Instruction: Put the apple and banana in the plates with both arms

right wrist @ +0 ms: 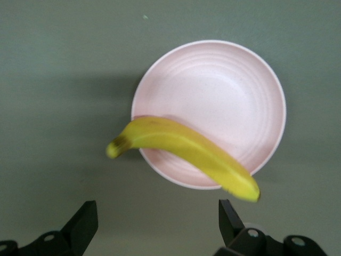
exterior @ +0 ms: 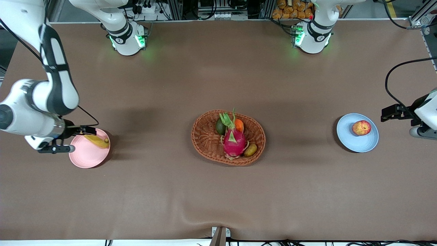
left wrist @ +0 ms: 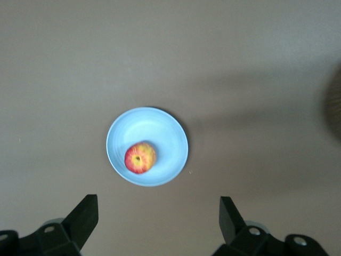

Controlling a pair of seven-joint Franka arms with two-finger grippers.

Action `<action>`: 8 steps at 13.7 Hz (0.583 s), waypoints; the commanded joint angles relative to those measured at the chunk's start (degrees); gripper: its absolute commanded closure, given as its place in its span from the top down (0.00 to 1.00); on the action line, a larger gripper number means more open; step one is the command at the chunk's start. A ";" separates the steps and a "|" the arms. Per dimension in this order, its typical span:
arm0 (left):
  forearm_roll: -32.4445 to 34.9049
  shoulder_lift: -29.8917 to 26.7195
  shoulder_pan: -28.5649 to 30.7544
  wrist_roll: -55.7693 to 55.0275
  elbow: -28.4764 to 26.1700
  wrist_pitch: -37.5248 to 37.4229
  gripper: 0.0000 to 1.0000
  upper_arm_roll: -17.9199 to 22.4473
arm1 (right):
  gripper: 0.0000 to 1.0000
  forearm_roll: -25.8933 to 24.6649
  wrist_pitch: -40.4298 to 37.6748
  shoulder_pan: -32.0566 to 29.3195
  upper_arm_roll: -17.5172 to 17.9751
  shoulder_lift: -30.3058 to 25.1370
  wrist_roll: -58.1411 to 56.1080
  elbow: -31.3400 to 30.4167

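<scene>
Bare table [exterior: 164, 85] lies wide between the basket [exterior: 205, 138] and each plate. The apple [exterior: 361, 127] fills part of the blue plate [exterior: 355, 143]; the banana [exterior: 98, 141] crosses the pink plate's [exterior: 85, 159] rim.

Mid-table, well clear of every edge: brown woven basket [exterior: 228, 137]. Inside — pink dragon fruit [exterior: 234, 139] across the middle, orange fruit [exterior: 239, 125] and dark green avocado [exterior: 221, 127] toward the bases' edge, brownish kiwi [exterior: 250, 150] toward the camera edge.
</scene>
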 commanded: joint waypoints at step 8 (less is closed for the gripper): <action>-1.42 -14.69 -1.52 -15.09 -0.46 -16.29 1.00 -2.15 | 1.00 -1.58 -27.06 -0.82 1.21 -18.84 15.55 9.89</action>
